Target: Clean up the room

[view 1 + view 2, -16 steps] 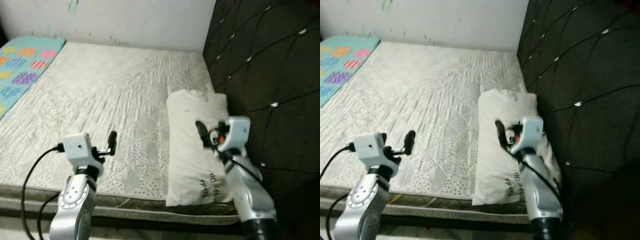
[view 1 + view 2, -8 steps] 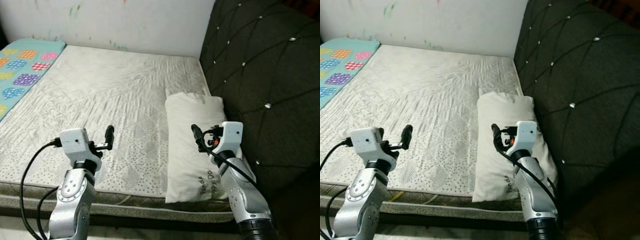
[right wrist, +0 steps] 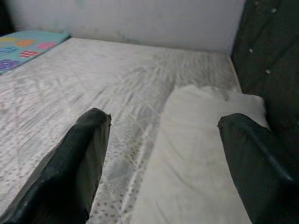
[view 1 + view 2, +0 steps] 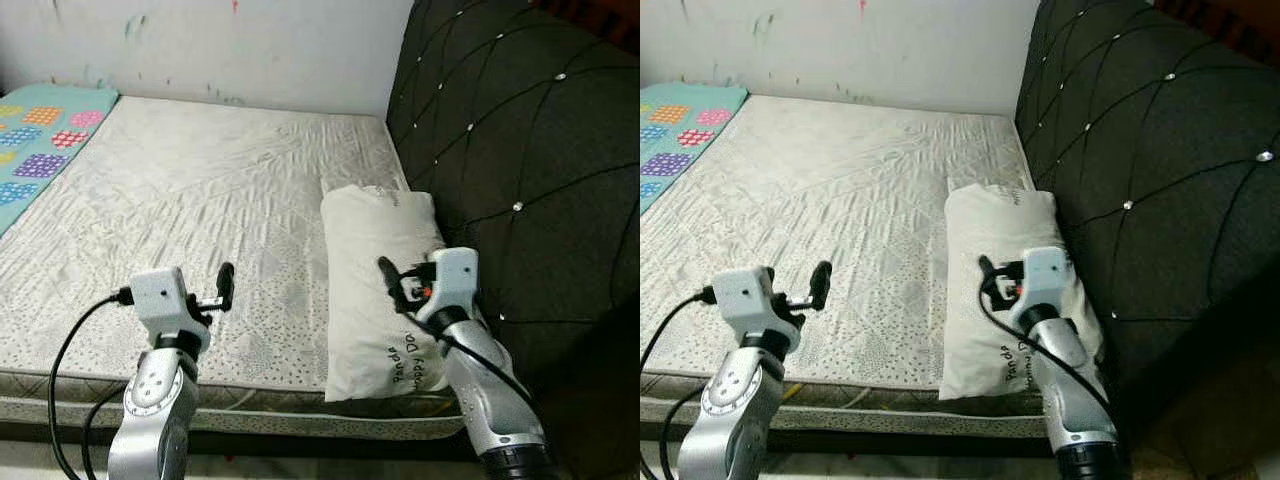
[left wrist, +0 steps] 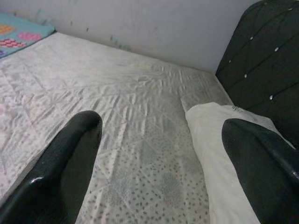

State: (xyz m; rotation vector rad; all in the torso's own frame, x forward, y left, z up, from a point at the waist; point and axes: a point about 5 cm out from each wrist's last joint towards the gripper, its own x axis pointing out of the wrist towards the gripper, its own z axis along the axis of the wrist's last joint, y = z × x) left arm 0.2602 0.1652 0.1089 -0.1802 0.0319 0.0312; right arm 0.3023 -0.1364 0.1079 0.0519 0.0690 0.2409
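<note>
Left eye view: our right gripper (image 4: 392,280) above pillow (image 4: 375,270), left gripper (image 4: 224,287) over mattress (image 4: 200,200); both spread wide, empty.

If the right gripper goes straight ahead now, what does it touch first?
Probably the far wall: the open right gripper points along the pillow, high above it. Depth is unclear.

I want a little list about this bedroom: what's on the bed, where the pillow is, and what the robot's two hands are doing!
Bed: mattress with a pale quilted cover
Pillow: white pillow lying against the dark tufted headboard
Blanket: colourful patterned blanket at the far left corner
Left gripper: left gripper raised over the mattress's near edge, jaws open, holding nothing
Right gripper: right gripper above the pillow, jaws open, holding nothing
Wall: white, with small paint marks
</note>
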